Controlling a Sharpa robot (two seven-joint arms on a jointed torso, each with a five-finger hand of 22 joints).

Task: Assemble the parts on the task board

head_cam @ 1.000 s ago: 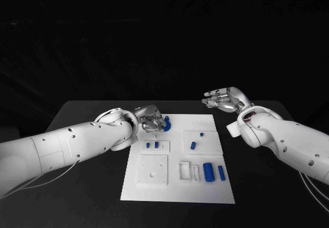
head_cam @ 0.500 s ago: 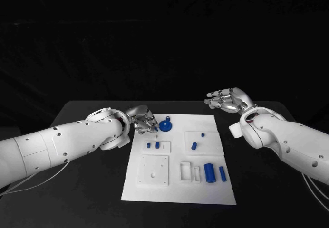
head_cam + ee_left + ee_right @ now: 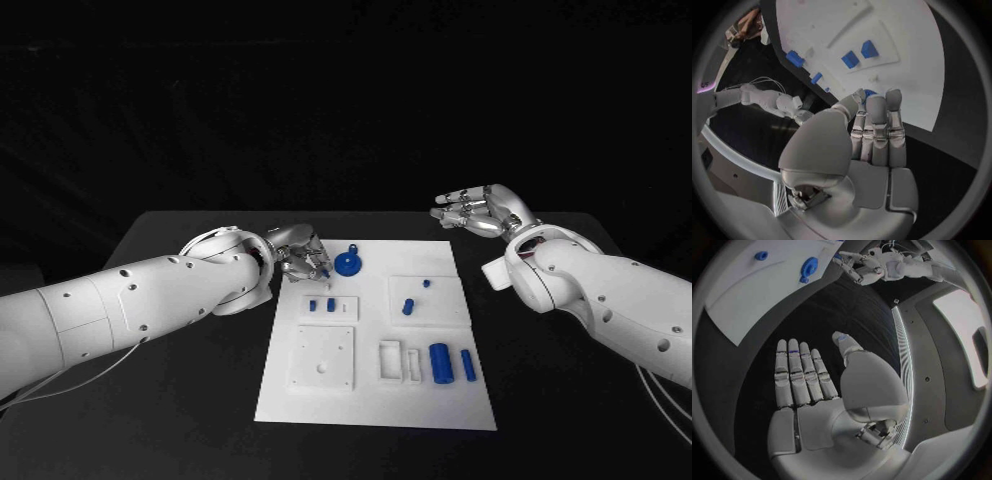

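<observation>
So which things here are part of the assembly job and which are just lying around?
Part of the job:
- task board
- round blue part near its far edge
- blue cylinder
- left robot hand, beside the round part

Just there:
- black table
- right robot hand, raised, holding nothing

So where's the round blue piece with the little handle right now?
In the head view the round blue piece lies on the white board, near its far edge, left of centre. The left hand is right beside it, and two small blue blocks sit nearer the robot.
</observation>
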